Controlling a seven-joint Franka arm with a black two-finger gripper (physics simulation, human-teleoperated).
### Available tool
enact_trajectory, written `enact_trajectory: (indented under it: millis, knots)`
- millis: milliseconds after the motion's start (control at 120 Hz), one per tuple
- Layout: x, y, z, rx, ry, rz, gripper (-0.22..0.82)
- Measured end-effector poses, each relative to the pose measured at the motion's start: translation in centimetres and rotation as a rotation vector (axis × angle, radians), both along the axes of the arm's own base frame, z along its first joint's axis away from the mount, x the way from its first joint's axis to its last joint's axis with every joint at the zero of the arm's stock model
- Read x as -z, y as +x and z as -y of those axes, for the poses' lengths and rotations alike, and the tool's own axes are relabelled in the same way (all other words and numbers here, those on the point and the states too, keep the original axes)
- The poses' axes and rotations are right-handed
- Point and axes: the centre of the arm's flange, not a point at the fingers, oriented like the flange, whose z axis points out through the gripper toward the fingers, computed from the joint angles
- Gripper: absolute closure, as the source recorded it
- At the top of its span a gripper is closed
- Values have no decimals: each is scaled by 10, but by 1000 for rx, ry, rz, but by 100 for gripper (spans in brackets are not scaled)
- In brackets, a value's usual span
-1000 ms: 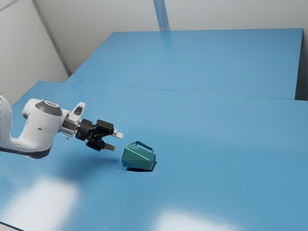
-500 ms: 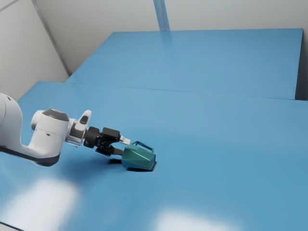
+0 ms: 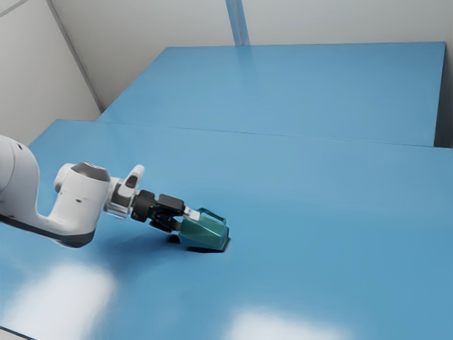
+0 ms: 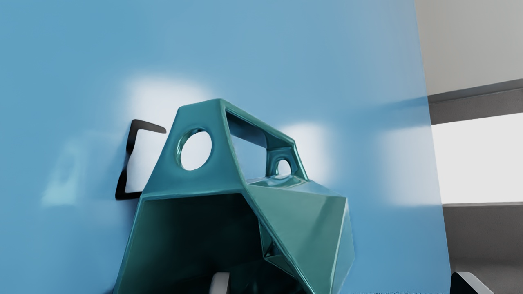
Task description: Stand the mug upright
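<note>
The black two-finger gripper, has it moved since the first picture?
Yes: the gripper moved toward the exterior view's right, reaching the faceted teal mug, which stayed put.

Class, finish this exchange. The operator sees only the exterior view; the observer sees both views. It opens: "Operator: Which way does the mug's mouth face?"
Observer: The mug's mouth faces the tool.
Operator: Where are its fingertips?
Observer: Wide apart: one shows against the mug's dark inside, the other outside the mug.
Operator: Is the handle solid at the end nearest the tool?
Observer: No, a round hole goes through it there.
</note>
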Motion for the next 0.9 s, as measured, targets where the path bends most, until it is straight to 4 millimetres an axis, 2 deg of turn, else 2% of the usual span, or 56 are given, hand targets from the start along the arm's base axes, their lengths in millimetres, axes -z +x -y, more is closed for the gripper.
enact_trajectory:
  millis: [100,158,408,608,900]
  knots:
    - [0,0,4,13,1,7,3]
    - [0,0,5,17,2,11,8]
    - [1,0,4,21,4,19,42]
    - [-2,0,6,28,5,30,64]
    - [-17,3,18,52,13,65,75]
